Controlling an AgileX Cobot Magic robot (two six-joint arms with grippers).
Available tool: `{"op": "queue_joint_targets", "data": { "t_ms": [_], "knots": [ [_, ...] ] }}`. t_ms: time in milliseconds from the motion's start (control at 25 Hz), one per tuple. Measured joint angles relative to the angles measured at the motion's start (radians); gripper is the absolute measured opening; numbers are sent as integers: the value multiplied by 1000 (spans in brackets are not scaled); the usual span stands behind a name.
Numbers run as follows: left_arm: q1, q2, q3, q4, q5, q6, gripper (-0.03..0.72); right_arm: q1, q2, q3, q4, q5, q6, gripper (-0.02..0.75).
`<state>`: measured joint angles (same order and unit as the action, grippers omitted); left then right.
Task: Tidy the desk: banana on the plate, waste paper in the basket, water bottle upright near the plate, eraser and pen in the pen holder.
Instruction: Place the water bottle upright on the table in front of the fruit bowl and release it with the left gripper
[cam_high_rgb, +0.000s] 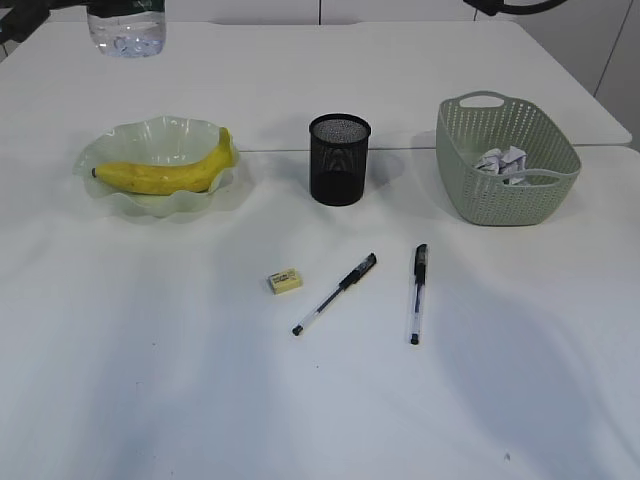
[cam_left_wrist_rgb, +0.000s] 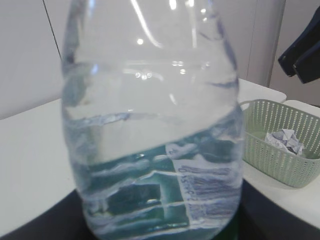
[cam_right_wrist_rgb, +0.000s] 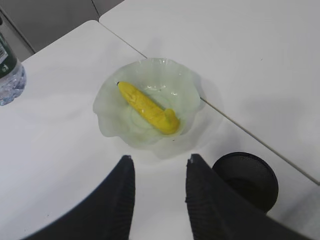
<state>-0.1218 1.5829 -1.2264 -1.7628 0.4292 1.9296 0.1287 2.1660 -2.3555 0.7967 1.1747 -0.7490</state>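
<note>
While most of the desk already looks sorted, one big piece is off the surface: the water bottle (cam_high_rgb: 126, 27) hangs in the air above the far left corner of the table (cam_high_rgb: 320, 400), only its lower part showing at the top edge of the exterior view. From the left wrist camera the bottle fills the frame, label and water line tilted, so I judge the left gripper is clamped around it, its fingers themselves showing as dark blurs on both sides of the bottle. The plate (cam_high_rgb: 110, 160) sits almost straight below and slightly nearer to me, with the banana (cam_high_rgb: 170, 172) lying across it. So the drop-off spot lies down and a touch forward of the bottle, on bare table beside the plate's rim.

Over on the right stands the basket (cam_high_rgb: 560, 190) with the waste paper (cam_high_rgb: 502, 162) already inside. The pen holder (cam_high_rgb: 340, 160) stands between plate and basket, and looks empty from here.

Nearer the front edge lie two pens. One pen (cam_high_rgb: 335, 294) slants from upper right to lower left; the other pen (cam_high_rgb: 417, 294) runs almost straight toward me. The eraser (cam_high_rgb: 284, 280) lies just left of the slanted pen, apart from it.

The right gripper (cam_right_wrist_rgb: 159, 187) hovers high, looking down on plate and holder, its jaws parted with nothing between them. To my eye the pens lie on its side.
</note>
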Motion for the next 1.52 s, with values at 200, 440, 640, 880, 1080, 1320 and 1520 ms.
{"op": "queue_joint_targets", "data": {
  "t_ms": [200, 440, 640, 880, 1080, 1320, 1520],
  "knots": [
    [0, 0, 0, 0, 0, 0, 386, 0, 0, 0, -1, -7, 0, 263],
    [0, 0, 0, 0, 0, 0, 386, 0, 0, 0, -20, -8, -4, 263],
    [0, 0, 0, -2, -35, 0, 386, 0, 0, 0, -71, -28, -27, 262],
    [0, -39, 0, -10, -157, 0, 386, 0, 0, 0, -146, -59, -31, 262],
    [0, -89, 0, -8, -177, 0, 386, 0, 0, 0, -158, -74, -32, 262],
    [0, -134, 42, -2, -203, 2, 386, 0, 0, 0, -175, -99, -34, 262],
    [0, -203, 122, -2, -249, 2, 386, 0, 0, 0, -183, -115, -34, 262]
  ]
}}
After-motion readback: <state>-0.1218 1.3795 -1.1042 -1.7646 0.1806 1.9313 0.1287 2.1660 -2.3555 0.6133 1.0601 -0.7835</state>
